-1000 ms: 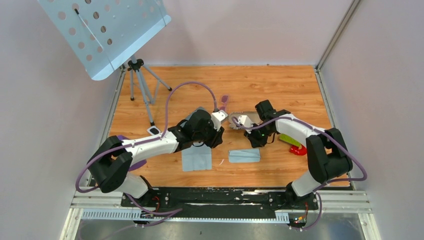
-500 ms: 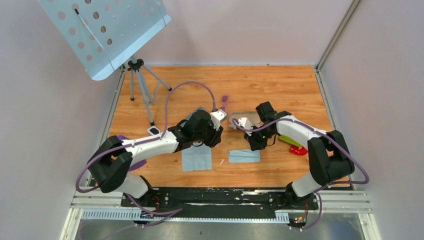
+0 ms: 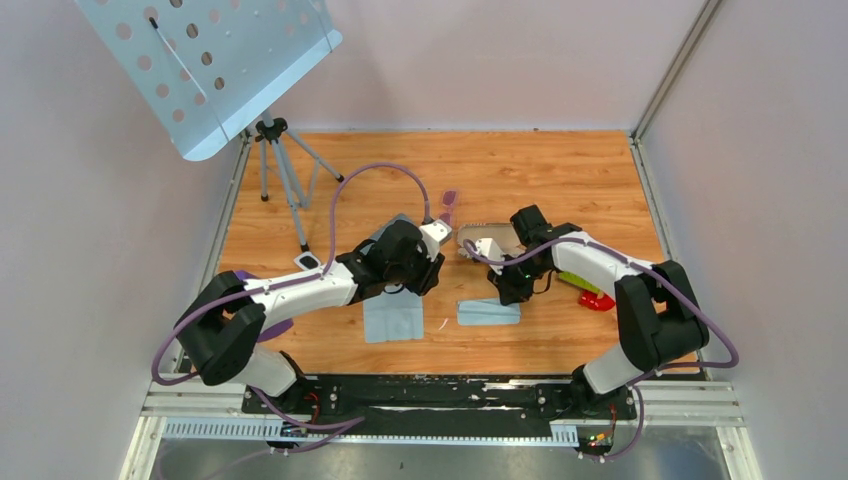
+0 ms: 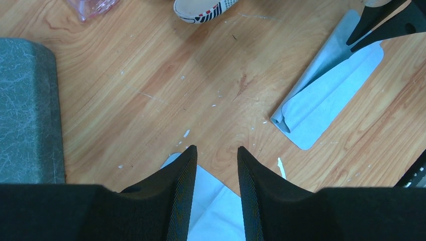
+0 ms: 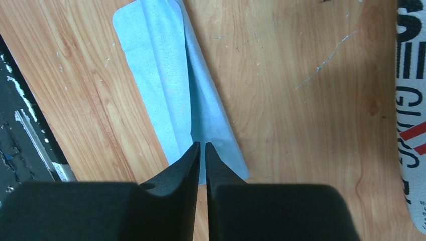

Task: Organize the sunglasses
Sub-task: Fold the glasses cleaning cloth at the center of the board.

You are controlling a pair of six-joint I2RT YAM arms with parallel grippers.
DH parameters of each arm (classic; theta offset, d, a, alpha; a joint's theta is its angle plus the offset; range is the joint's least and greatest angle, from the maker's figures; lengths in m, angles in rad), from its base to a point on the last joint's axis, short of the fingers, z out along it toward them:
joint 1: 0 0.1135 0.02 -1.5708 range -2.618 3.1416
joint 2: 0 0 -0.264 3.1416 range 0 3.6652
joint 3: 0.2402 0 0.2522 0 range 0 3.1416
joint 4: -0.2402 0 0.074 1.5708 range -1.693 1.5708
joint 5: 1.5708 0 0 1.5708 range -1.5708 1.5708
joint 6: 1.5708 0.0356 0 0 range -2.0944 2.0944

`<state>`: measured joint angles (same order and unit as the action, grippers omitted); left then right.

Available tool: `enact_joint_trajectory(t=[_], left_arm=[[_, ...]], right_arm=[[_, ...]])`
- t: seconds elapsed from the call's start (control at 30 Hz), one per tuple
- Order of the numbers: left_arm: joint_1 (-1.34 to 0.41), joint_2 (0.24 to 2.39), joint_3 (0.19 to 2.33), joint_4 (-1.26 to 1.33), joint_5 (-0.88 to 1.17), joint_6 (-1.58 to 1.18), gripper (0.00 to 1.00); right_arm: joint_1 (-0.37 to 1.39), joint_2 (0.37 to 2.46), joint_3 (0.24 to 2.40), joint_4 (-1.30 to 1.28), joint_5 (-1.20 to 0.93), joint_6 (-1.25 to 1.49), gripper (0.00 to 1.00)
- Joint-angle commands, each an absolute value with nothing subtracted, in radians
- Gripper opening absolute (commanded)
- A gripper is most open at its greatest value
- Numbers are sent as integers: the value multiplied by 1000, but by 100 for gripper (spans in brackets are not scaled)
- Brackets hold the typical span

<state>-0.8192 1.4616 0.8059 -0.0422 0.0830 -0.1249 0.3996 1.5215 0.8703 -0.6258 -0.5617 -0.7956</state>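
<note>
The sunglasses (image 3: 449, 205) lie on the table (image 3: 560, 170) just beyond the left gripper (image 4: 216, 153), their long axis running near-to-far. That gripper's fingers stand apart, holding nothing. The right gripper (image 5: 202, 146) is pressed nearly together, pinching the blue cloth's edge.

Right hand (image 5: 202, 145), jaws almost together, on folded blue cloth (image 5: 153, 75)

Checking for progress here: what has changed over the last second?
The right gripper, shut on the blue cloth's edge, drew slightly back toward the near edge. Nothing was grasped or released. The left gripper, open, the sunglasses, the flag-patterned case and the grey case stayed put.
</note>
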Motion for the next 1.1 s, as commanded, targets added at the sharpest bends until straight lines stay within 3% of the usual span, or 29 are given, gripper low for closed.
enact_joint_trajectory(t=[0.0, 0.3, 0.83, 1.07], left_arm=[[-811, 1455, 807, -55, 81, -137, 39], [-811, 1386, 754, -60, 132, -195, 42], [-811, 1321, 717, -82, 48, -251, 44], [-811, 1319, 638, 109, 144, -356, 49]], right_arm=[[421, 1530, 857, -676, -606, -820, 12], [469, 1503, 859, -748, -629, -848, 13], [481, 1513, 965, -763, -661, -771, 14], [343, 1518, 1028, -843, -777, -843, 17]])
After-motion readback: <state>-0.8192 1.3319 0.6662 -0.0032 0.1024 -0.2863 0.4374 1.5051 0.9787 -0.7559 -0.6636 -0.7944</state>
